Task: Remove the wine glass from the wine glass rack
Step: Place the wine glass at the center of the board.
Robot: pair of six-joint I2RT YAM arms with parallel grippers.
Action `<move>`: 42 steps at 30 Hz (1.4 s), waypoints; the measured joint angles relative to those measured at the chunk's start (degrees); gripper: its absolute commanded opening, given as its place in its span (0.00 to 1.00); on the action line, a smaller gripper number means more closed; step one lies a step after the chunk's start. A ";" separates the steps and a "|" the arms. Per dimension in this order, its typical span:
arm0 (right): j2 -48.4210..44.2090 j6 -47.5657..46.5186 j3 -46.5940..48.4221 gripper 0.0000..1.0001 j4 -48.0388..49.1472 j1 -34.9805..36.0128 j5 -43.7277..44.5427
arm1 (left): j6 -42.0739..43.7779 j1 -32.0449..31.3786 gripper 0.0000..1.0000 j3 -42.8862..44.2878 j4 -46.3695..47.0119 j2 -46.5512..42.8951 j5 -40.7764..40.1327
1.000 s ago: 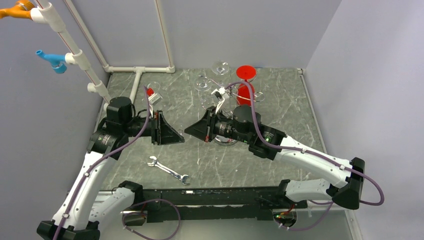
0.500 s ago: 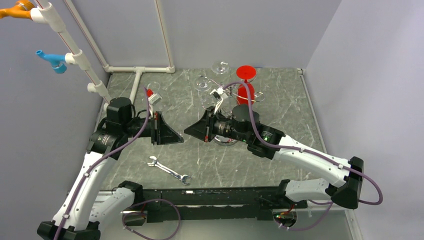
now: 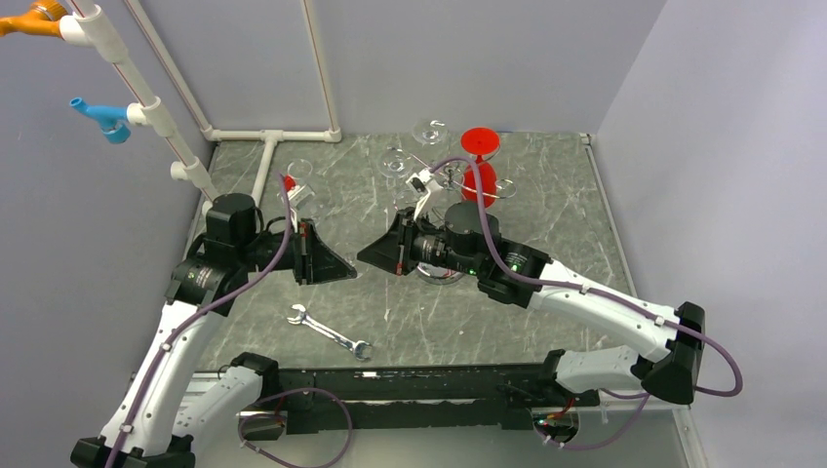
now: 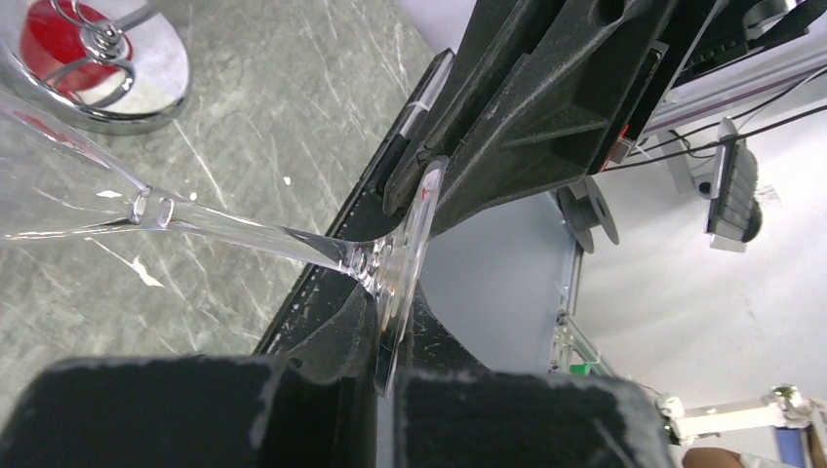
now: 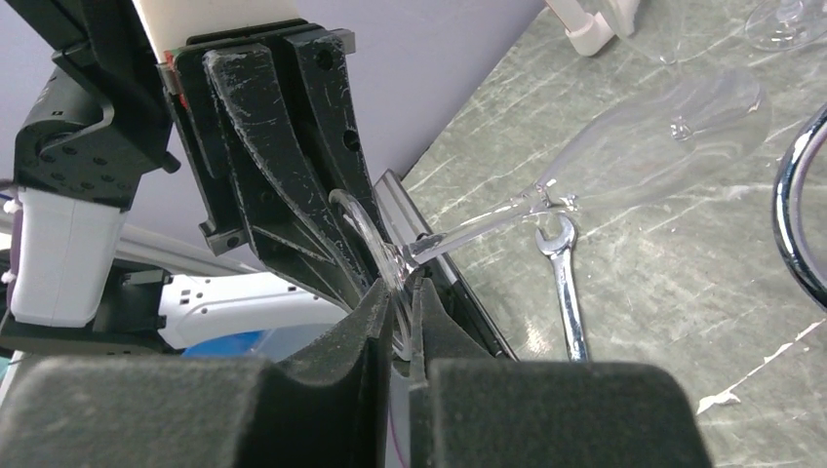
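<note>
While both pincers meet tip to tip, the wine glass (image 4: 263,237) hangs between them, seemingly off the arms of the wine glass rack (image 4: 146,93). The rack's chrome base sits well beyond the left pincer (image 4: 385,341), past the bowl.

Left pincer: pressed together on the rim of the glass's foot. The stem runs away from its tips, bowl furthest out, over the table.

Right pincer (image 5: 402,304): opening to let go of the same foot disc at the opposite rim. A wrench (image 5: 569,292) lies on the table beyond its tips, under the stem.

Handling (judgement): light, rigid, smooth and slippery, brittle; the thin stem is the weak point. A foot-rim pinch leaves the bowl long leverage, so it may swivel. Better hold: the stem just above the foot, gentle squeeze.
</note>
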 measured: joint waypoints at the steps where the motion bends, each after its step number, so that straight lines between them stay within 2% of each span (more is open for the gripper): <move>1: 0.15 0.15 0.22 0.13 -0.35 0.00 0.15 | 0.52 0.00 0.00 0.00 0.00 0.02 -0.35; 6: 0.90 1.16 1.27 0.22 -1.70 0.02 0.98 | 2.71 -0.17 0.00 0.00 0.09 -0.39 -2.12; 14: 0.90 3.06 1.92 0.55 -3.13 0.28 2.16 | 5.75 -0.55 0.00 0.04 0.11 -1.46 -4.48; 18: 0.68 3.23 2.60 0.65 -3.39 0.35 2.73 | 6.88 -0.59 0.00 0.24 0.13 -1.53 -5.68; 30: -0.72 2.19 7.30 0.71 -6.62 0.33 6.27 | 10.27 -0.59 0.00 1.11 1.09 -5.44 -8.50; 42: 1.66 -1.53 15.04 0.72 -11.76 -0.94 7.39 | 17.31 -0.98 0.00 0.96 3.48 -6.23 -13.62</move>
